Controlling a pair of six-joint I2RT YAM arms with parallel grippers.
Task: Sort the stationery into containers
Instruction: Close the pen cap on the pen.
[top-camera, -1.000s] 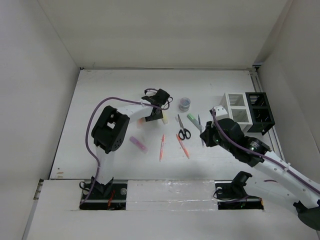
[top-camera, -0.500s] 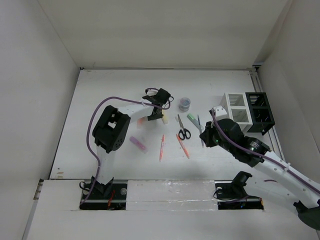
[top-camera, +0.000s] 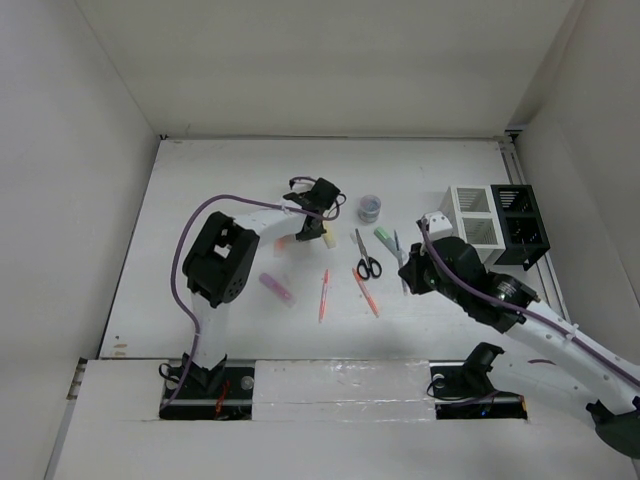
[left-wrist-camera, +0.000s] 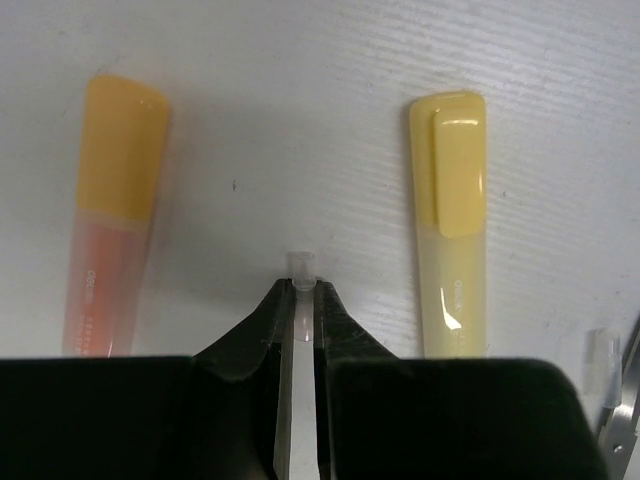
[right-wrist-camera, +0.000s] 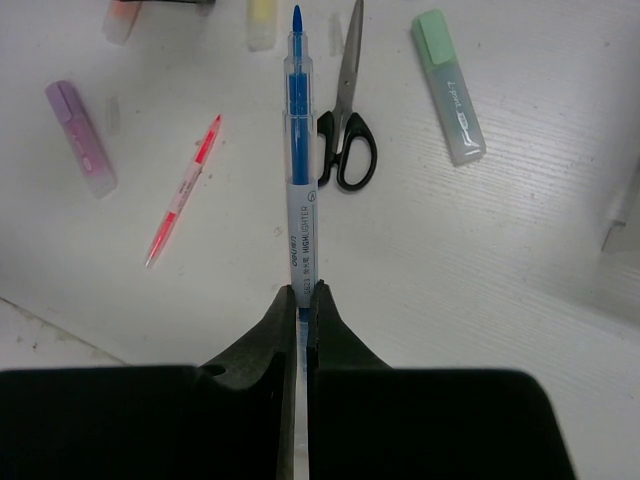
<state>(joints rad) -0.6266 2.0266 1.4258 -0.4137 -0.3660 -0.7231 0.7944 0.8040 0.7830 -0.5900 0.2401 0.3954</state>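
Robotics lab: white-walled booth (top-camera: 330, 70), twin arms (top-camera: 222, 262) bolted to table (top-camera: 200, 180).

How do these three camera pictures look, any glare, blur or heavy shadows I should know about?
Top external: even light, faint shadows, glare on the glossy near strip. Left wrist: slightly soft close-up, highlights on the yellow highlighter, the clear sliver between the jaws hard to read. Right wrist: blue pen sharp, print legible.

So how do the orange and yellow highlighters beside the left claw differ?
The orange highlighter has an orange cap and pinkish body; the yellow highlighter is pale yellow all over. The yellow highlighter's cap shows a clip on top; the orange highlighter's looks smooth. Orange lies left of the left gripper, yellow right. Both are chunky, capped, flat on the table.
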